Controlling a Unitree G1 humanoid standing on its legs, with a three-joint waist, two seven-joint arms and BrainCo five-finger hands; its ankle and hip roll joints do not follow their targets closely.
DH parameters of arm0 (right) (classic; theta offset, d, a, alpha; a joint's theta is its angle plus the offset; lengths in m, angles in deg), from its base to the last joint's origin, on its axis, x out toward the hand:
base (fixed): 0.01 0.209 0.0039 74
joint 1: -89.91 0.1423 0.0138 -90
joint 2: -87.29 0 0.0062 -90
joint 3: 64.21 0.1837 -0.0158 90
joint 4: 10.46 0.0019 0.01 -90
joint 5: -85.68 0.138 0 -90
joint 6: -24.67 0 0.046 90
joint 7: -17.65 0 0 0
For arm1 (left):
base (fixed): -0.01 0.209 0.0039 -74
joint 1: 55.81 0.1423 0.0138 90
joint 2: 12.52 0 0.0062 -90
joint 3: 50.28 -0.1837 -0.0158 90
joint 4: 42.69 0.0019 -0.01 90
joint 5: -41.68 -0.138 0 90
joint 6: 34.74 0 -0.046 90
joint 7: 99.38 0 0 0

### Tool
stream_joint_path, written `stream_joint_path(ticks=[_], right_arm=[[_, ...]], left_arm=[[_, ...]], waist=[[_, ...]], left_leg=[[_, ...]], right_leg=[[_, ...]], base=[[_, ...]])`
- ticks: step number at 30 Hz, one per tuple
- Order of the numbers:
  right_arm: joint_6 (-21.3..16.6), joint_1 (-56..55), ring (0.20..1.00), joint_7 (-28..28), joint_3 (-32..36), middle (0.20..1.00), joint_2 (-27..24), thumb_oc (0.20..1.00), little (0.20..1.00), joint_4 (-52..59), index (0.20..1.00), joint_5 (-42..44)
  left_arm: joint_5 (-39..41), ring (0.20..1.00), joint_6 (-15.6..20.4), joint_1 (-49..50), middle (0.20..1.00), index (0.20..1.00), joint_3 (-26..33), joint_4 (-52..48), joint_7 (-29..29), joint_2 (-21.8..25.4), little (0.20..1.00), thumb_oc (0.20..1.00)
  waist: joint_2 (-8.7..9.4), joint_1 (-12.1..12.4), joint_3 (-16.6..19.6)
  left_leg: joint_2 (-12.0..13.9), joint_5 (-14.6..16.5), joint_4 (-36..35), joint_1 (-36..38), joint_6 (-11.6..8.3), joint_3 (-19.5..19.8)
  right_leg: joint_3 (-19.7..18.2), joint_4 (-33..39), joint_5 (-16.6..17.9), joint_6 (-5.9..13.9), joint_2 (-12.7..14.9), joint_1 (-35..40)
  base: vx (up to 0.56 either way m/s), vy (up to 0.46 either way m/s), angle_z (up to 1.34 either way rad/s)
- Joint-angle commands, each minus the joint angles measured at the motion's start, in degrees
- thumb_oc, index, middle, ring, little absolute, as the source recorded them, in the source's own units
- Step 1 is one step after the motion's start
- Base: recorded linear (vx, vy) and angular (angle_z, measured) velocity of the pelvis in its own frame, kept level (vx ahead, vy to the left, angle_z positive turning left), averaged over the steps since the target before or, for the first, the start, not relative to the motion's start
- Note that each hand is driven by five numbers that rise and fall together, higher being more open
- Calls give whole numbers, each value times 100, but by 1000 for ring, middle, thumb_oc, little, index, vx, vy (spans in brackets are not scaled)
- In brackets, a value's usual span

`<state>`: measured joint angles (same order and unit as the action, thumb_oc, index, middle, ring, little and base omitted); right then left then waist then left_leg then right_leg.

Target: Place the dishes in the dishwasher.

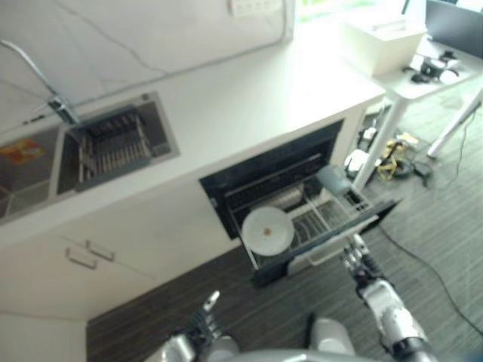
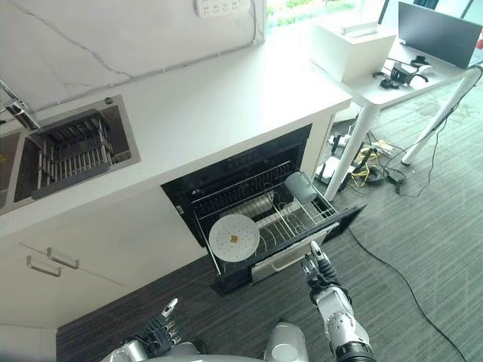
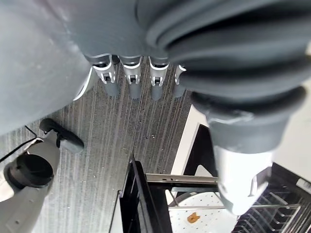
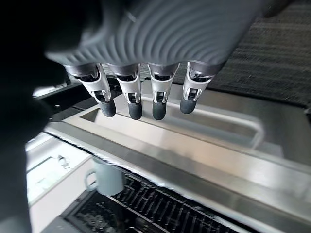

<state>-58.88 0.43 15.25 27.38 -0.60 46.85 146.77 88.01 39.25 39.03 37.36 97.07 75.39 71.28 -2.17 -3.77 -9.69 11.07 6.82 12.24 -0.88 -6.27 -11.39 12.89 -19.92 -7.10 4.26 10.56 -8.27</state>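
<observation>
right hand (image 2: pixel 323 273) fingers straight, just by dishwasher drawer (image 2: pixel 290 255) front.

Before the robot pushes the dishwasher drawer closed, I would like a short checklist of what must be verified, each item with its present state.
1. White plate sits inside the rack: ok.
2. Grey cup lies inside the rack at its right end: ok.
3. Nothing sticks out over the drawer front: ok, as far as the head views show.
4. Right hand is at the drawer front, fingers straight, holding nothing: ok.
5. Left hand hangs low over the floor, apart from the drawer, holding nothing: ok.
6. Sink basket holds no more dishes: ok.
</observation>
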Motion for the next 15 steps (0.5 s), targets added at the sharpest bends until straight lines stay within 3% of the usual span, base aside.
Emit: stream_joint_path(ticks=[1, 15], right_arm=[[126, 342, 1000, 265, 126, 1000, 66, 1000, 1000, 188, 1000, 354], [615, 1124, 1000, 290, 132, 1000, -81, 1000, 1000, -572, 1000, 332]], left_arm=[[17, 1000, 0, -33, 1000, 1000, -175, 92, -34, 120, 1000, 1000], [-169, 1000, -69, -140, 1000, 1000, -361, 685, 189, 97, 1000, 1000]], waist=[[75, 70, -59], [103, 456, 153]], left_leg=[[90, 504, 495, -204, 77, 6], [3, 572, 495, -2, 86, 146]], right_leg=[[-124, 273, -330, 353, 132, 391], [84, 273, -358, 444, 292, 692]], base=[[89, -21, 6], [127, -28, 8]])
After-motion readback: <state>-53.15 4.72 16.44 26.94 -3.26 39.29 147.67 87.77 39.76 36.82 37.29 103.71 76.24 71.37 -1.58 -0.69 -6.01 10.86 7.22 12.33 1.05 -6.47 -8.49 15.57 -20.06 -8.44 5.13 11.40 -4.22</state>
